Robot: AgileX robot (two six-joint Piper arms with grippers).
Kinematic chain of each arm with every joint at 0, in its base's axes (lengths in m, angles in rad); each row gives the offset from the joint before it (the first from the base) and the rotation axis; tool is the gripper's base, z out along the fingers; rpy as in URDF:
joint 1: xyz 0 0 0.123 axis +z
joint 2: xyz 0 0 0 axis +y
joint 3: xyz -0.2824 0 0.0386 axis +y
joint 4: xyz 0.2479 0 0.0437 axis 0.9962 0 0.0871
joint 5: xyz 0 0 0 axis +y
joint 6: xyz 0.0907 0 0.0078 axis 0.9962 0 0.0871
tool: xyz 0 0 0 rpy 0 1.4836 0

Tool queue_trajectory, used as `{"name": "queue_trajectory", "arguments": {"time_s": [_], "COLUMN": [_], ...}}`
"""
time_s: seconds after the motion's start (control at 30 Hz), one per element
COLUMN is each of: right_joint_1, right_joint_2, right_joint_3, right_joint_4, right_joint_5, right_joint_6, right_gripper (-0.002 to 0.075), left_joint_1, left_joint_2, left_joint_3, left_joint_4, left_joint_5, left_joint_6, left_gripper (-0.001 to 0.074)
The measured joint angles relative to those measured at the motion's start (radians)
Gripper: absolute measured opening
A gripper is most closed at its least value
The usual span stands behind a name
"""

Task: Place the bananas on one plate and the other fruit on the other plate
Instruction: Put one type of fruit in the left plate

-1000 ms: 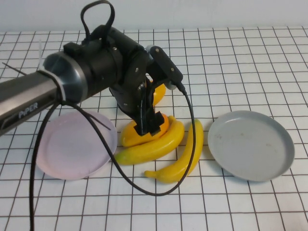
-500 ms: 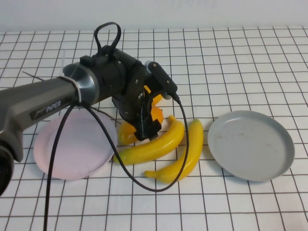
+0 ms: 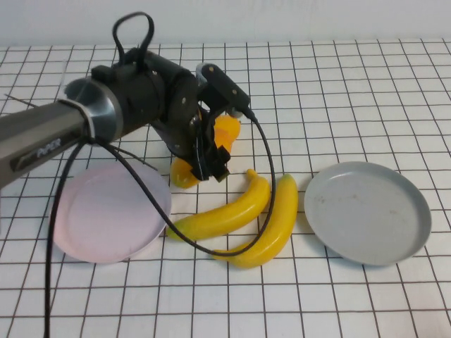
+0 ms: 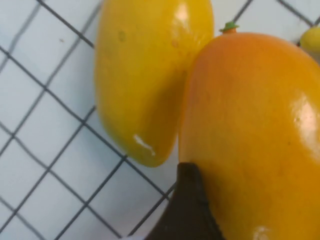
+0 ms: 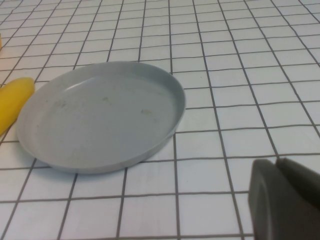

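"PiPER" is printed on the left arm's silver sleeve [image 3: 39,151]. A plump orange-yellow mango-like fruit [image 3: 224,134] is clamped in the left gripper [image 3: 213,165], above the desk. The right gripper [image 5: 282,200] is held closed near the round grey plate [image 5: 100,117].

The left arm [image 3: 49,137] was a grey metal tube lettered "PIPER", ringed by a pale band, ending in a bulky black wrist housing [image 3: 151,102] with small screws. A black cable [image 3: 271,183] looped down beside the housing; a black strap loop [image 3: 134,32] rose above it.
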Motion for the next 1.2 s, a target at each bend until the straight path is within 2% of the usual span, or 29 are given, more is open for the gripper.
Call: {"name": "queue_trajectory", "arguments": {"time_s": [0.23, 0.47, 0.6, 0.83, 1.2], "right_joint_1": [0.0, 0.0, 0.0, 0.0, 0.0], "right_joint_2": [-0.002, -0.002, -0.002, -0.002, -0.002], "right_joint_3": [0.0, 0.0, 0.0, 0.0, 0.0], "right_joint_4": [0.0, 0.0, 0.0, 0.0, 0.0], "right_joint_5": [0.0, 0.0, 0.0, 0.0, 0.0], "right_joint_6": [0.0, 0.0, 0.0, 0.0, 0.0], "right_gripper": [-0.0016, -0.0016, -0.0016, -0.0016, -0.0017], "left_joint_1": [0.03, 0.253, 0.315, 0.323, 0.323], "left_joint_2": [-0.192, -0.226, -0.226, -0.226, -0.226], "left_joint_3": [-0.005, 0.114, 0.223, 0.35, 0.356], "left_joint_4": [0.043, 0.034, 0.034, 0.005, 0.025], "left_joint_5": [0.153, 0.236, 0.201, 0.054, 0.03], "left_joint_6": [-0.183, -0.455, -0.496, -0.516, -0.521], "left_gripper": [0.0494, 0.0494, 0.0494, 0.0494, 0.0494]}}
